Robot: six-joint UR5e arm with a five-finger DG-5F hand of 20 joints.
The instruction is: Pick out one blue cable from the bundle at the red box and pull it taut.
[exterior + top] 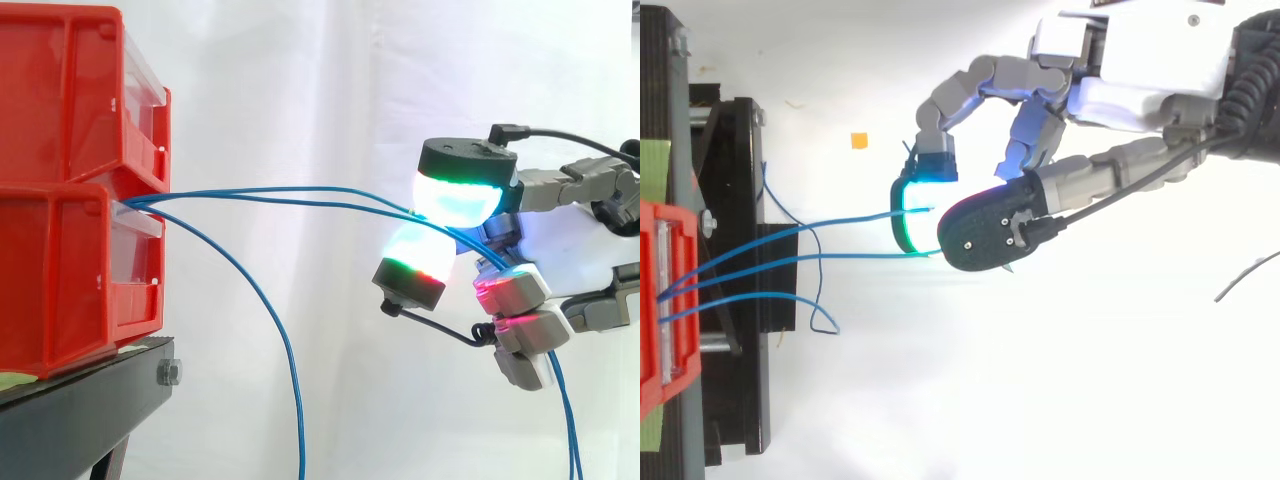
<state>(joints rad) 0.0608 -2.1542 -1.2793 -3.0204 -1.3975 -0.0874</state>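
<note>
**Pinch made, last sag to take out**

I judge the pick as done and the pull as nearly done. The hand has its glowing fingertips curled together, pinching the thin blue cable strands well apart from the lower red plastic box. The bundle comes out of that box just under the upper red bin.

2 strands run from the box to the pads in a shallow arc, almost straight. I cannot tell whether both are in the pinch or only 1, and the task wants 1. A 3rd blue strand droops slack below the box, apart from the hand.

As I read it, what is left is to take out the last sag and to shed the extra strand if it is caught.

Between the pads and the box there is only cable. On the arm's side the space before the white curtain is open, so a pull away from the box has free travel. The edges I would watch are the box's front lip, where the strands bend, and the black stand below.
</note>
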